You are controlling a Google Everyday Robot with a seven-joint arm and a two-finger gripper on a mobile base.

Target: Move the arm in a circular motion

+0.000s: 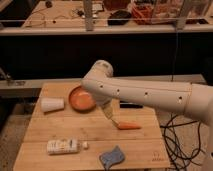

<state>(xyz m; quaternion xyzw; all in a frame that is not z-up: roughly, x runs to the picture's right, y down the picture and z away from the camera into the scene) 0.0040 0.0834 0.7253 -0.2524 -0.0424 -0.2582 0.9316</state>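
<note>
The arm (150,95) is a thick cream-white tube with small dark dots. It comes in from the right edge and runs left over the wooden table (90,132) to a rounded joint (101,70). Below that joint hangs the gripper (111,116), pointing down. Its tip sits just left of an orange carrot (129,126) and right of an orange bowl (80,99). The gripper is open and holds nothing; most of it is hidden behind the arm.
A white cup (52,104) lies on its side at the table's left. A white bottle (62,146) and a blue sponge (112,156) lie near the front edge. A dark object (131,105) shows under the arm. Cables (175,137) trail on the floor at right. A cluttered shelf (100,25) runs behind.
</note>
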